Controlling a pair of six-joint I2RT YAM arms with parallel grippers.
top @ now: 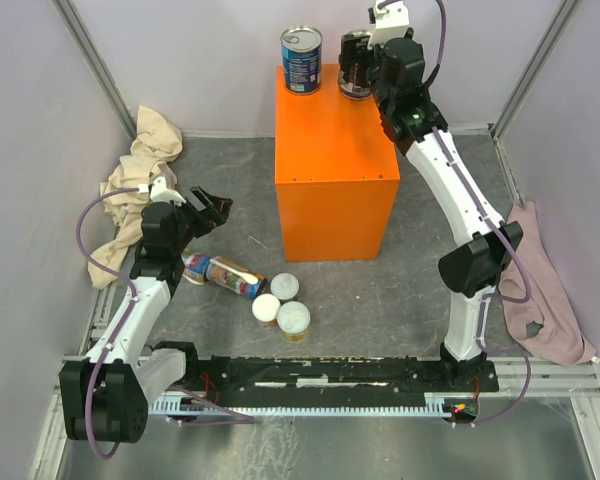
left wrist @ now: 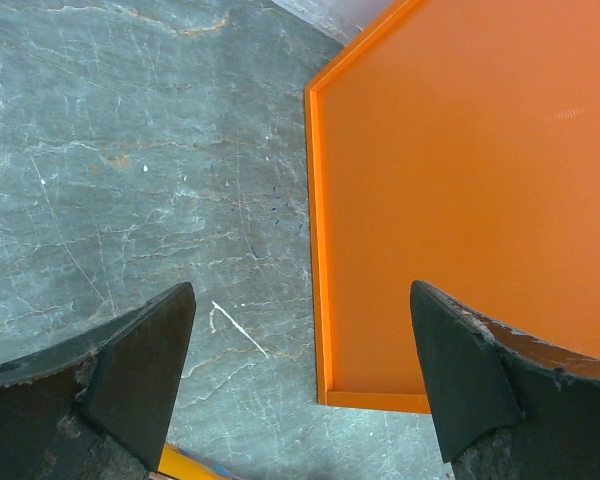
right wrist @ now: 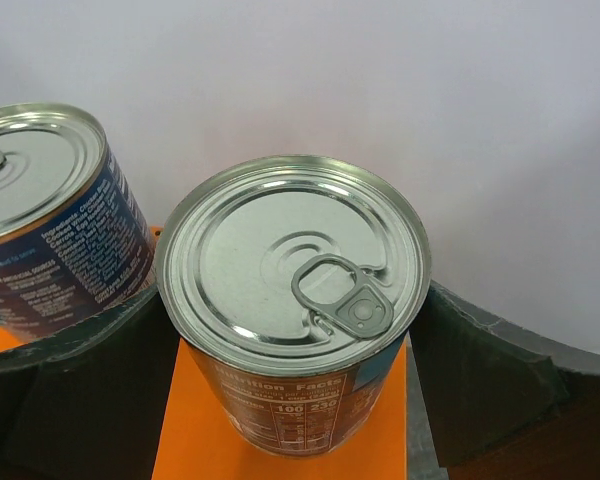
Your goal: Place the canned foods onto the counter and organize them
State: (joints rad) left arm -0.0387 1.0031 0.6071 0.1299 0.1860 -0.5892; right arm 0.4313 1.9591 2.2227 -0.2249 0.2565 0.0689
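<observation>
Only on wrist views: right gripper (right wrist: 295, 345) tight around pull-tab can (right wrist: 280, 250), left gripper (left wrist: 302, 375) agape, empty.

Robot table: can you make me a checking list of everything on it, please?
Surface: grey table, small white scrap on it.
Job's things: blue tin and second tin upright on orange box; three standing cans and lying cans on table.
Clutter: beige cloth, pink cloth.
Grippers: left gripper open, empty; right gripper either side of second tin, grip unclear.
Cables: purple cable on each arm.
Surroundings: pale walls.
</observation>
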